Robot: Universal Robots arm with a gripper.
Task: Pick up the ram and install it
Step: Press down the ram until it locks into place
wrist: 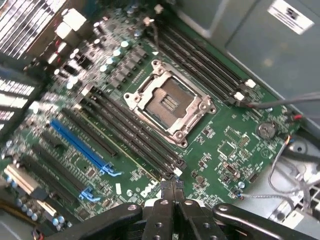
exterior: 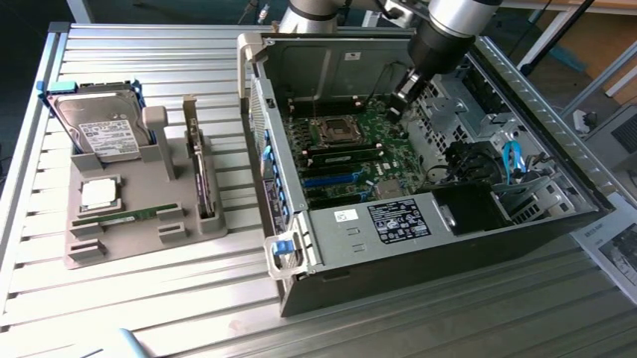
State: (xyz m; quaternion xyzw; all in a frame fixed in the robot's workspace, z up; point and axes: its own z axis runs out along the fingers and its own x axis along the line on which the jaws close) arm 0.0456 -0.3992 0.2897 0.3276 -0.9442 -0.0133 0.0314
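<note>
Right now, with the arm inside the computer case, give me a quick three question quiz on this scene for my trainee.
1. True or false: the gripper is shut and holds no ram.
2. Where does a ram stick lie? A) in the grey holder tray outside the computer case; B) on the processor socket; C) between the fingertips.
3. Fill in: the processor socket on the motherboard is ____ (filled or empty).

Key: 1 true; 2 A; 3 empty.

Case [exterior: 298, 97] top open (walls, cables [exterior: 512, 160] crowd sides).
</note>
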